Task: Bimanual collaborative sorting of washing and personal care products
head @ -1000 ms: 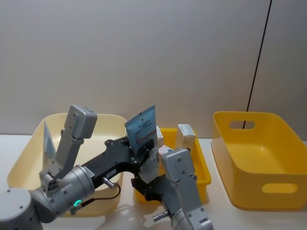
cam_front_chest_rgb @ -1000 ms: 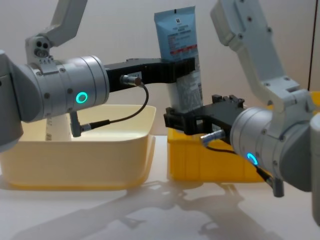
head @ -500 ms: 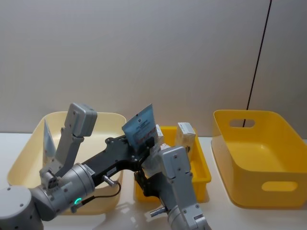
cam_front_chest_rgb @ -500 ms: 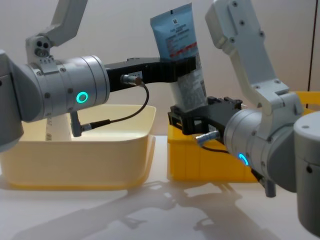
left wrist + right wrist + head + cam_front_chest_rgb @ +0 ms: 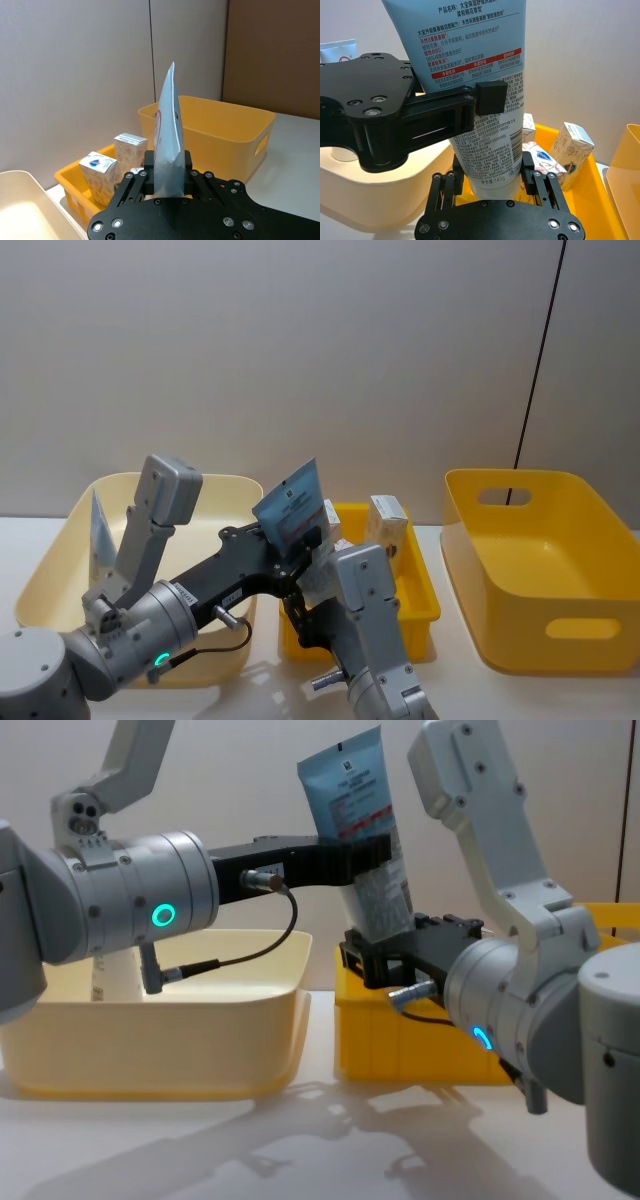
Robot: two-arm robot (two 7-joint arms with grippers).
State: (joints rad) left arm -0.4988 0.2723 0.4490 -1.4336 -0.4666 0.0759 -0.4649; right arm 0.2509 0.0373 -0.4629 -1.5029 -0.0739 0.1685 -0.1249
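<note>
A tall light-blue squeeze tube [image 5: 352,790] with a red band hangs in the air above the small yellow tray [image 5: 400,1042], its top leaning toward the left. My left gripper [image 5: 366,856] is shut on the tube [image 5: 167,132] near its middle, just under the red band. My right gripper [image 5: 492,176] is shut on the tube's white lower end [image 5: 490,150], reaching in from the other side. Small white cartons [image 5: 386,521] with an orange pattern stand in the tray, behind the tube [image 5: 289,508]. Two cartons [image 5: 577,141] stand out plainly in the right wrist view.
A cream bin [image 5: 55,555] stands at the left with another light tube [image 5: 100,533] upright inside it. A large yellow bin [image 5: 545,575] with cut-out handles stands at the right. The small tray [image 5: 426,592] lies between them, and a grey wall is behind.
The tube's top has leaned further to the left. My right arm has shifted slightly left, with its gripper still at the tube's lower end.
</note>
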